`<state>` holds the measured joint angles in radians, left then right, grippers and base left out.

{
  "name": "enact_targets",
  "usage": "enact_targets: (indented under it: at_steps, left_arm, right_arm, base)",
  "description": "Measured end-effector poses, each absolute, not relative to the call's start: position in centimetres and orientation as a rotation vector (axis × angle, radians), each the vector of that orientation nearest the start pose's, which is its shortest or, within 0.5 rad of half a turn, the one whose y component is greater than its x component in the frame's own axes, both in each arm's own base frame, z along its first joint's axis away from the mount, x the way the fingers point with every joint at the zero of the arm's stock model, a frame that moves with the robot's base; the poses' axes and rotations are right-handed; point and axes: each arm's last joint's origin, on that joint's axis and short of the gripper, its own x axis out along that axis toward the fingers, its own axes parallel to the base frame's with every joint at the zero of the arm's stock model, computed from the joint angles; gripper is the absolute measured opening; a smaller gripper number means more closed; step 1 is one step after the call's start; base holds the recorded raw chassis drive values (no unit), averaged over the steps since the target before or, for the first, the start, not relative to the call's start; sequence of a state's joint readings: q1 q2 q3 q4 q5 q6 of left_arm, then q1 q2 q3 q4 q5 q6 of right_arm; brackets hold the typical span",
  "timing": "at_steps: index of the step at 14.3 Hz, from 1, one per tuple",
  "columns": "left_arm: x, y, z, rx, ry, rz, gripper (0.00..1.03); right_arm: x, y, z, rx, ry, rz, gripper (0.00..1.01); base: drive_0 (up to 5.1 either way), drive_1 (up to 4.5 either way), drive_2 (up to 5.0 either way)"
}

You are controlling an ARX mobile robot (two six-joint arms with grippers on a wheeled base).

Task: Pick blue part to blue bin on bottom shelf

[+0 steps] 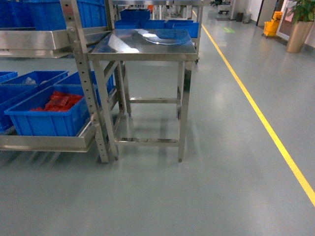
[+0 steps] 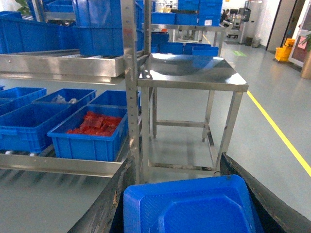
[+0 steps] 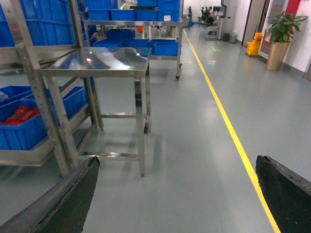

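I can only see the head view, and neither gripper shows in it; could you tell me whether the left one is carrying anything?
Observer: Yes. In the left wrist view the left gripper has a blue moulded object between its fingers, which press against it on both sides. No red cap shows from that angle.
Operator: Thank you. And the other arm, please?
Observer: The right gripper is open with nothing in it; grey floor with a yellow line and a steel table show between its fingers.
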<state>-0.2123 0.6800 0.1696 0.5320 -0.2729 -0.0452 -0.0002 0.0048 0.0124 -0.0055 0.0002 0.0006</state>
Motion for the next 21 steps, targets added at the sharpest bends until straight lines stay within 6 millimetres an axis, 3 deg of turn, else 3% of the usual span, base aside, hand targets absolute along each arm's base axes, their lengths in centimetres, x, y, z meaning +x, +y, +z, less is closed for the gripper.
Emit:
enact_targets:
  at_steps: [18, 21]
  left_arm:
    - [15.16, -2.47, 20.38, -0.050, -0.019, 0.060, 0.44]
    - [15.23, -2.48, 20.28, -0.048, -0.011, 0.060, 0.44]
  right_arm:
    - [9.72, 0.00, 16.62, 0.001, 0.004, 0.000, 0.98]
    - [9.72, 0.00, 16.66, 0.000, 0.000, -0.001, 0.98]
  base:
    - [0.0, 4.33, -4.3]
    - [0.0, 1.18, -1.2]
